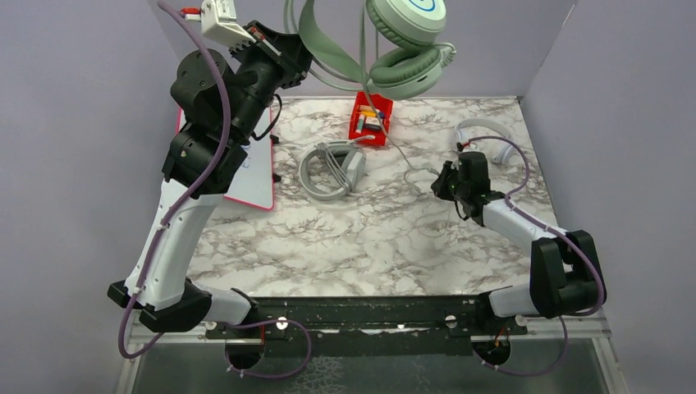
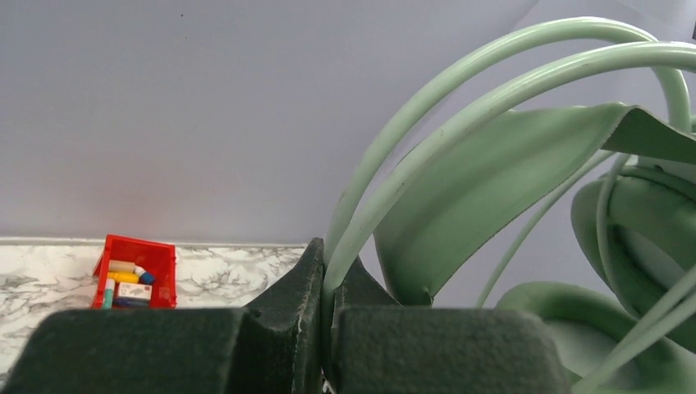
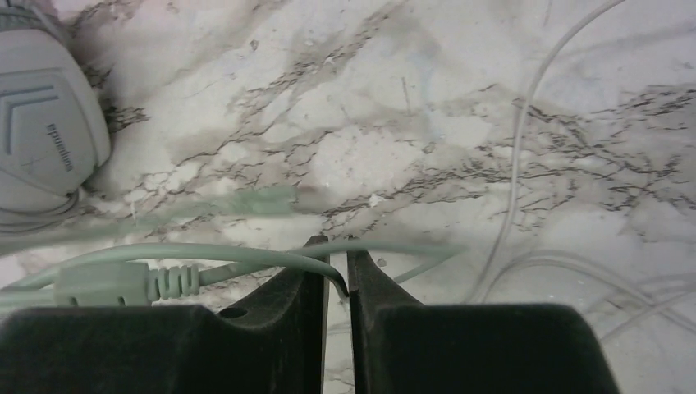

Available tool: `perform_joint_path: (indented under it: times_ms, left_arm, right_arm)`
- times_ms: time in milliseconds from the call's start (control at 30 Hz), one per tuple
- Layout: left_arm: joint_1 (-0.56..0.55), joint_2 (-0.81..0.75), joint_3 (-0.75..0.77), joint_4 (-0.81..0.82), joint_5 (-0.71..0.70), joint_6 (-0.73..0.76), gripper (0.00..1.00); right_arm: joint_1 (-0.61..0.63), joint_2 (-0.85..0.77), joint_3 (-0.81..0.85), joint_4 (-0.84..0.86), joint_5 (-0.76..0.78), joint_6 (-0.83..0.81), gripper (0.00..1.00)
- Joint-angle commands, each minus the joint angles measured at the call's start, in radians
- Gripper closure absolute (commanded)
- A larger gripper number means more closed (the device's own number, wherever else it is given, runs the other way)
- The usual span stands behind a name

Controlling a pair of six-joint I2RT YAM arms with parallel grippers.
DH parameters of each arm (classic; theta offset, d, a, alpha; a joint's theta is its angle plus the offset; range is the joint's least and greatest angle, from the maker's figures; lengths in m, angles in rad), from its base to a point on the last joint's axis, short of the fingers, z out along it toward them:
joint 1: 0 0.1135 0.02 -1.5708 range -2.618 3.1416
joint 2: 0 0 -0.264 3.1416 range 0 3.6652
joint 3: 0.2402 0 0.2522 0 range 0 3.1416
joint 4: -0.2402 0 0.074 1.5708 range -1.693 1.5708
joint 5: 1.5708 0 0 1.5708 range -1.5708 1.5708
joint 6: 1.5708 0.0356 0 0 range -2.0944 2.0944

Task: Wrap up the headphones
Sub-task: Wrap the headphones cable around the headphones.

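– Wrapping underway? Found green headset raised at back, headband clamped in left gripper; cable pinched near plug by right gripper, low over table.
– Judged barely begun. Needed next: winding slack cable round headband.

mint-green headset | grey-white headset | white headset | red bin | table white, grey-veined marble

Mint-green cable pinched between jaws
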State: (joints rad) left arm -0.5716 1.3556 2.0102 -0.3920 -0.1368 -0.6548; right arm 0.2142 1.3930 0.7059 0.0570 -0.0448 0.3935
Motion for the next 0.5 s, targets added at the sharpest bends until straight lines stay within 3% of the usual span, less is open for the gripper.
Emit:
perform_joint_path:
  times_ms: [0,100,167,233,300,367,467]
  left_arm:
    - [-0.001,-0.053,0.066,0.090,-0.017,-0.056,1.00]
    - [-0.002,-0.054,0.085,0.087,-0.008,-0.062,1.00]
    - [-0.002,-0.055,0.090,0.085,-0.004,-0.060,1.00]
    - [-0.002,-0.054,0.090,0.078,-0.007,-0.059,1.00]
    - [-0.002,-0.049,0.084,0.076,-0.009,-0.054,1.00]
    - [-0.002,-0.038,0.076,0.073,-0.017,-0.048,1.00]
    - [-0.002,-0.011,0.058,0.070,-0.038,-0.040,1.00]
  right_arm:
    - [-0.006,-0.016,0.027,-0.024,0.165,-0.130,0.85]
    - [-0.009,0.029,0.054,-0.053,0.155,-0.176,0.78]
    - [-0.010,0.025,0.045,-0.047,0.111,-0.197,0.63]
    - [-0.010,0.002,0.027,-0.011,0.034,-0.235,0.55]
    - [-0.010,0.004,0.034,0.001,-0.106,-0.280,0.43]
    - [-0.008,0.041,0.139,-0.209,-0.194,-0.260,0.41]
    - [-0.002,0.017,0.174,-0.315,-0.293,-0.232,0.33]
